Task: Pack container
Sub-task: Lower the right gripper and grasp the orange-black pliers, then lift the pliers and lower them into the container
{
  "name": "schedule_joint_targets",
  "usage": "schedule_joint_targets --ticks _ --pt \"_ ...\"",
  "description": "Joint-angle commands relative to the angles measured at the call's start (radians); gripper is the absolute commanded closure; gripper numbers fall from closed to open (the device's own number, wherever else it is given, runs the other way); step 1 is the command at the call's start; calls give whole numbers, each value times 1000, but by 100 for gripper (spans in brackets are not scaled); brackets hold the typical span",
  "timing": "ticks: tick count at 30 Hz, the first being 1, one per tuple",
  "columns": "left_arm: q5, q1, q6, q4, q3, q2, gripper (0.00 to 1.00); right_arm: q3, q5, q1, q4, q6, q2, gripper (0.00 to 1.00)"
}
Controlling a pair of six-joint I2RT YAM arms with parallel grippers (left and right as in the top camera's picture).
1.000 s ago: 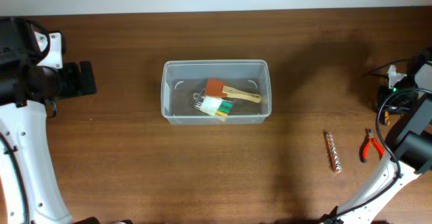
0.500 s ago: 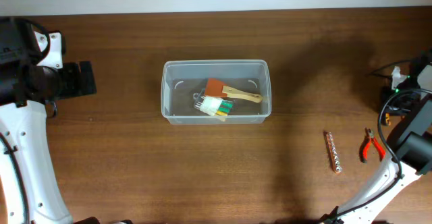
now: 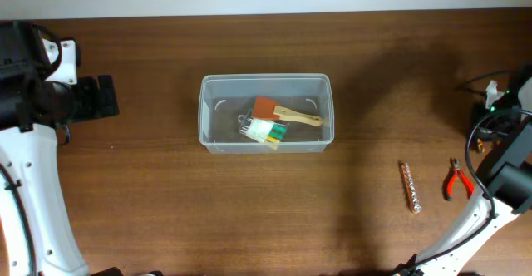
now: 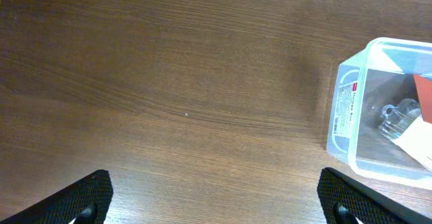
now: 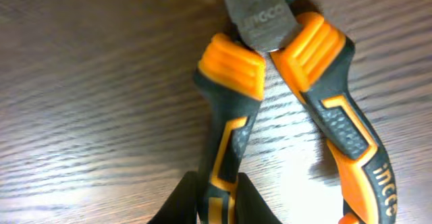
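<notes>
1. Overhead: the container (image 3: 266,78) sits in the middle of the counter (image 3: 166,209), with a brush (image 3: 287,114) inside.
2. Left wrist: my left hand (image 4: 216,198) hangs released and empty near the container.
3. Right wrist: my right hand (image 5: 219,201) straddles one handle of the pliers (image 5: 236,75); I cannot tell if it is clenched. Gripped by one handle, they could swing and drop.

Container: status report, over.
Left gripper open, empty. Right gripper shut on orange pliers, on table. Container partly packed, upright. Nothing blocking it.
</notes>
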Motion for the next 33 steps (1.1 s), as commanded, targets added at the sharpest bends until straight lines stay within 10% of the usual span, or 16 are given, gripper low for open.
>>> schedule_joint_targets --ticks 1,18,33 --pt "-10 5 -13 3 16 3 1 93 -24 -1 -22 9 11 87" --pt "-6 5 -13 3 16 3 1 449 -129 148 -222 1 9 92" --pt "-6 5 -13 3 16 3 1 690 -140 639 -422 -192 -64 92"
